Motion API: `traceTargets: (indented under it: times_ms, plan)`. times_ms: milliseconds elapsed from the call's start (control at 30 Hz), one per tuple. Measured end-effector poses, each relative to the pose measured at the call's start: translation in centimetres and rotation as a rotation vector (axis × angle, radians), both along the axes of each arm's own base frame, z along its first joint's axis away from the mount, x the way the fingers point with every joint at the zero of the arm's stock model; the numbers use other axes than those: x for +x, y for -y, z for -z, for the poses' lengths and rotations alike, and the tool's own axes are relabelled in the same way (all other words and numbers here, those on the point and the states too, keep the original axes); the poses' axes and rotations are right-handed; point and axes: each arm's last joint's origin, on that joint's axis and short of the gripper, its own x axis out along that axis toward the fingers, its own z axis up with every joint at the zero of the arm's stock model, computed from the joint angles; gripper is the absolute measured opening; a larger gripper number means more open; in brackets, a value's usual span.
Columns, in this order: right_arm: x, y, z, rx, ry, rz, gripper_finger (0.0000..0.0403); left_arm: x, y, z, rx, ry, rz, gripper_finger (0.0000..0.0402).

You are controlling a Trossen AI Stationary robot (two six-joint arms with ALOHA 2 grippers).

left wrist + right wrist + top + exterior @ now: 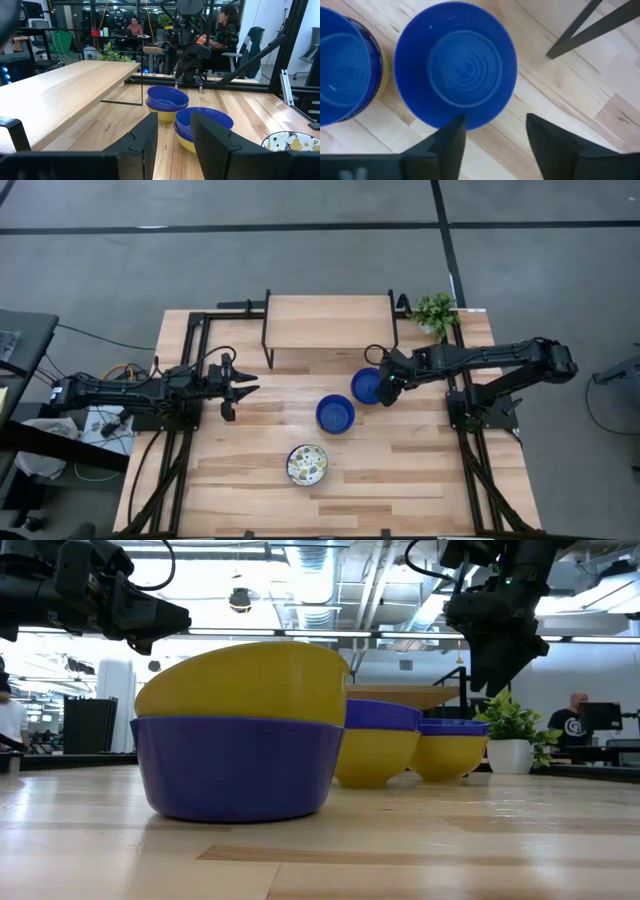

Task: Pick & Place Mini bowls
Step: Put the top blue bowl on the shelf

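Six mini bowls stand in three stacks of two on the wooden table. One blue bowl [367, 386] is farthest, a second blue bowl [335, 414] sits near the middle, and a white floral bowl [307, 465] is nearest. From the side, these blue bowls [167, 97] sit inside yellow bowls. My right gripper [495, 125] is open and hovers over the near-right rim of the far blue bowl [455, 75]; in the low view the right gripper [495, 675] is above that bowl [452, 745]. My left gripper [238, 388] is open, waits at the table's left and points toward the bowls.
A raised wooden shelf on black legs [328, 320] spans the far side, close behind the far blue bowl. A small green plant [436, 310] stands at the far right corner. Bare boards lie on the near right of the table [430, 470]. People sit beyond the table [225, 25].
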Motion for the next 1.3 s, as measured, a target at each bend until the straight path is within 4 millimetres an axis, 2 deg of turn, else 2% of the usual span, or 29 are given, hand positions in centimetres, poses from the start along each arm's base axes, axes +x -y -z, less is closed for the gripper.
traceTargets:
  times_ms: [133, 433, 633, 1000, 1300]
  plan:
    - [0.0, 0.5, 0.0, 0.010, 0.009, 0.056, 0.0225, 0.0, 0.0, 0.0, 0.000, 0.000, 0.000, 0.0116]
    - [-0.2, 2.2, 0.0, 0.040, 0.022, 0.136, 0.0216, 0.0, 0.0, 0.0, 0.000, 0.000, 0.000, 0.0116]
    - [-0.3, 2.5, 0.1, 0.058, 0.026, 0.146, 0.0215, 0.0, 0.0, 0.0, 0.000, 0.000, 0.000, 0.0116]
    - [0.3, 2.4, 2.0, 0.086, 0.029, 0.131, 0.0211, 0.0, 0.0, -0.1, 0.001, 0.008, 0.000, 0.0116]
    - [2.0, 2.4, 5.2, 0.136, -0.104, 0.067, 0.0210, 0.0, 0.0, -0.2, 0.001, 0.024, 0.000, 0.0116]
